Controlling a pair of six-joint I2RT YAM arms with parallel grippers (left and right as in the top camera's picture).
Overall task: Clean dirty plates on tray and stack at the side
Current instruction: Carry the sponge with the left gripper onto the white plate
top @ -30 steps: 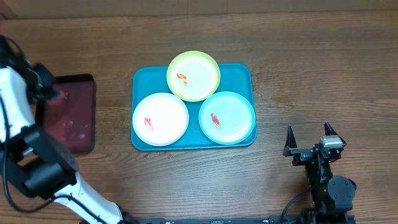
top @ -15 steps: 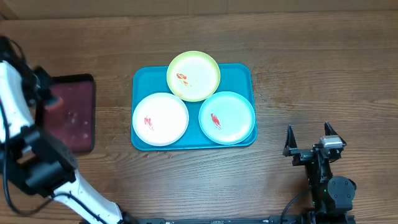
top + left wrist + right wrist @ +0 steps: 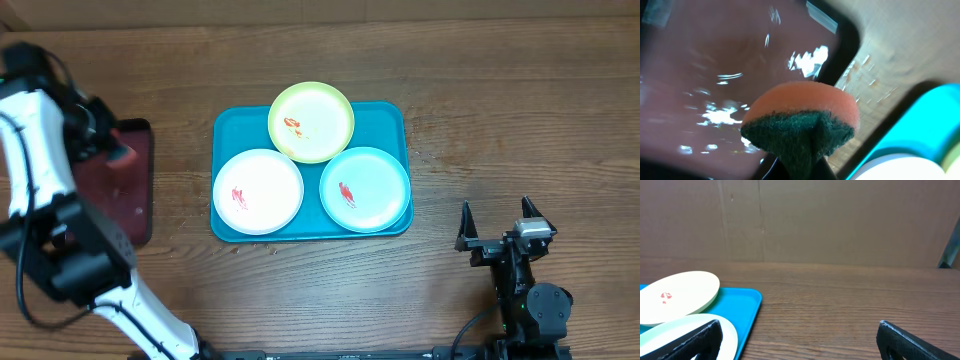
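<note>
Brown wooden tabletop [image 3: 520,90] carries the turquoise tray [image 3: 395,112], and on it lie three red-smeared plates: the yellow-green plate [image 3: 311,122] at its far edge, the white plate [image 3: 258,191] at its near left, the mint plate [image 3: 364,189] at its near right. Left of that tray, over the maroon tray [image 3: 135,215], the left gripper [image 3: 108,143] is clamped on an orange-and-green sponge [image 3: 800,117]. Off the turquoise tray's near right corner, the right gripper [image 3: 497,232] stands wide apart and empty.

Wooden table [image 3: 500,120] with a turquoise tray [image 3: 235,125] at centre and a maroon tray [image 3: 135,200] (black-rimmed) near it, apart.
</note>
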